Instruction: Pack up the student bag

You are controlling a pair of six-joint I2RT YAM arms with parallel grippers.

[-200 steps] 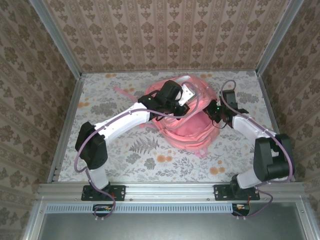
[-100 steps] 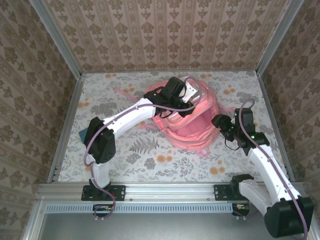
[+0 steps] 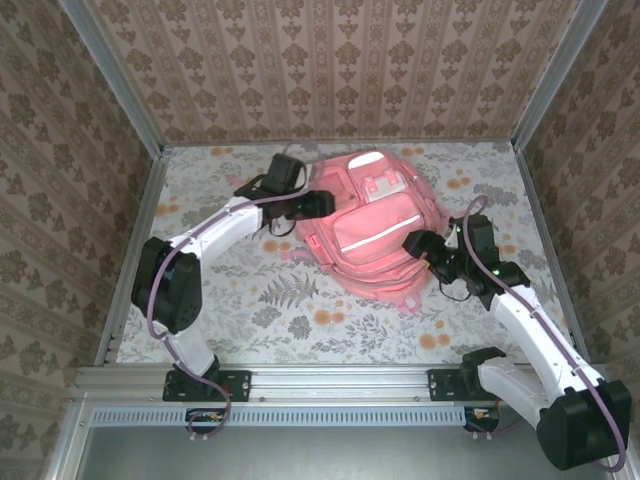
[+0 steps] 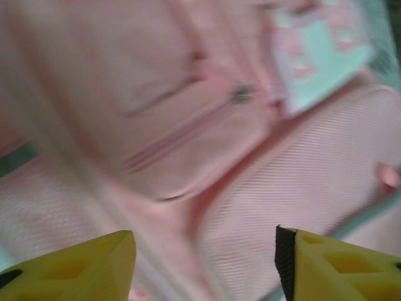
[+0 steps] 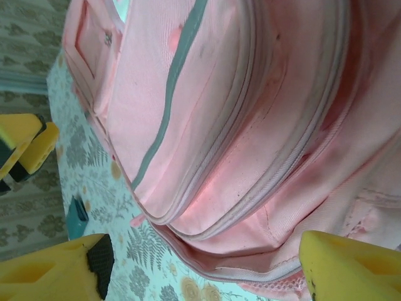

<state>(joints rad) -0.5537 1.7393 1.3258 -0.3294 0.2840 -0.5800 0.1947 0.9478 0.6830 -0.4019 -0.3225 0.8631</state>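
Top external: we see the pink student bag [image 3: 372, 232] lying front up on the flowery table [image 3: 260, 310].
Left gripper [image 3: 318, 203]: wide apart, holding nothing, by the bag's left edge.
Right gripper [image 3: 414, 243]: wide apart, holding nothing, by its right edge.

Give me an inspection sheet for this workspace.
Surface: floral tablecloth, lying flat.
Job's things: pink student bag, front up, toward the far side.
Clutter: small teal item on the cloth, apart from the bag.
Grippers: left gripper open at the bag's left edge; right gripper open at its right edge; neither holds anything.
Cables: purple cables looped along both arms.
Surroundings: patterned walls, metal frame.
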